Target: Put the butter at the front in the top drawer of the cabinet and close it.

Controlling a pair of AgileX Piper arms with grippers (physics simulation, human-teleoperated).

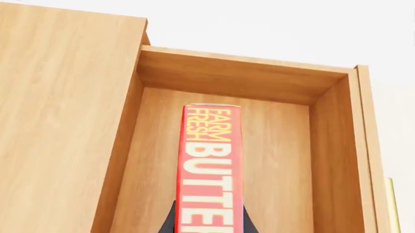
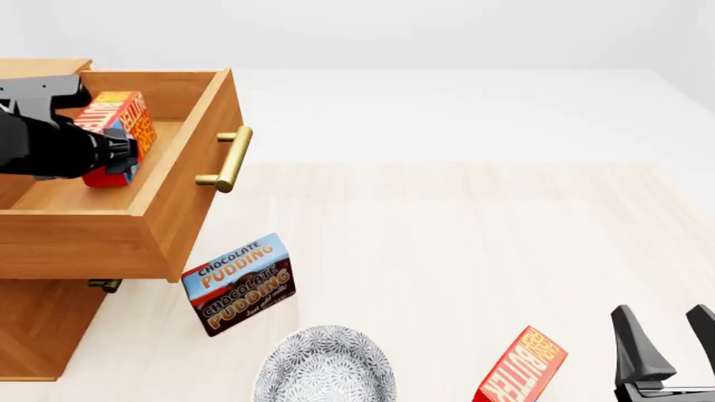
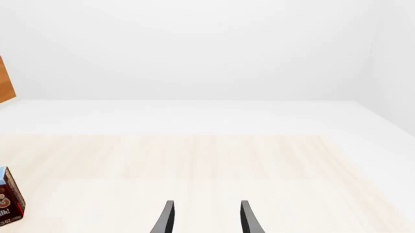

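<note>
Red carton lettered "FARM FRESH BUTTER", the butter (image 1: 211,165), sits pinched in the left gripper (image 1: 209,219) inside the pulled-out top drawer (image 2: 167,209) of the cabinet (image 2: 39,322), with bare wood on both sides of it. A "CHOCOLATE PUDDING" box (image 2: 239,285) leans just below the drawer front. The right gripper (image 3: 206,217) hangs spread over bare table (image 2: 480,243), beside a second butter carton (image 2: 521,368).

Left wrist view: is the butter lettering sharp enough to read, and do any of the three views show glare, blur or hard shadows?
Left wrist view: the butter lettering reads crisply inside the top drawer, with no blur. Front view: even, flat light; only soft shading under the drawer and beside the pudding box; no glare on the brass handle. Right wrist view: bright and washed out towards the far wall, yet the right gripper is sharp.
</note>
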